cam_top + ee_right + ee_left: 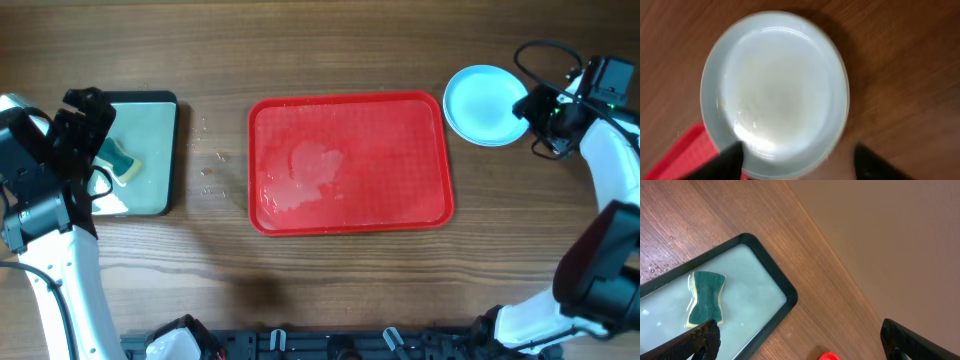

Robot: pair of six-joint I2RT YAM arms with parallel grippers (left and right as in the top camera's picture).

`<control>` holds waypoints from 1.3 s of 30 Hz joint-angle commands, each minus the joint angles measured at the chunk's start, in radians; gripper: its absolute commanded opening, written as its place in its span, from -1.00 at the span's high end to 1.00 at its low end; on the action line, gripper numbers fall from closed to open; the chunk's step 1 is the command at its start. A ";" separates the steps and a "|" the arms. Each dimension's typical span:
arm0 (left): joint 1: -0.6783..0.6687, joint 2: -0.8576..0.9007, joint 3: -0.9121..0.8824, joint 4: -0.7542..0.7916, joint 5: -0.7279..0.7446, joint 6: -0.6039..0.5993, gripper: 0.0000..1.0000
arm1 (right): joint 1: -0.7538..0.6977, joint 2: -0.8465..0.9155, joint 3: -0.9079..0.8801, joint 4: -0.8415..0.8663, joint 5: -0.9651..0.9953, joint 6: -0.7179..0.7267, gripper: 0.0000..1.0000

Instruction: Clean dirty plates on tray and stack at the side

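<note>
Right gripper (799, 155), released and empty, hovers at the plates (775, 85), which sit on the counter (330, 40) at upper right of the overhead frame, just beside the tray (400, 150). Left gripper (800, 340), also released, hangs over the sponge pan (782, 292), well apart from them; the right arm is nearer.

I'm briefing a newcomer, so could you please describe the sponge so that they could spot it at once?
Find the large red tray in the middle of the wooden table, then look left to the black-rimmed pan of water. The sponge lies in that pan: a waisted green pad with a yellow layer, the only green thing there.
</note>
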 commanded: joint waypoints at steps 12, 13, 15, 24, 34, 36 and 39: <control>0.006 0.002 0.002 0.002 0.012 0.005 -1.00 | 0.052 -0.698 -0.373 -0.207 -0.033 -0.040 -0.99; 0.006 0.002 0.002 0.002 0.012 0.005 -1.00 | 0.052 -0.703 -0.382 -0.208 -0.033 -0.036 -0.99; 0.006 0.002 0.002 0.002 0.012 0.005 -1.00 | 0.052 -0.698 -0.384 -0.208 -0.033 -0.025 -0.99; 0.006 0.002 0.002 0.002 0.012 0.005 -1.00 | 0.052 -0.629 -0.384 -0.204 -0.033 -0.024 -0.99; 0.006 0.002 0.002 0.002 0.012 0.005 -1.00 | 0.076 -0.707 -0.416 -0.148 0.061 -0.024 -1.00; 0.006 0.002 0.002 0.002 0.012 0.005 -1.00 | 0.114 -0.788 -0.494 -0.027 0.060 -0.027 -1.00; 0.006 0.002 0.002 0.002 0.012 0.005 -1.00 | 0.204 -0.931 -0.706 0.268 0.061 -0.027 -0.99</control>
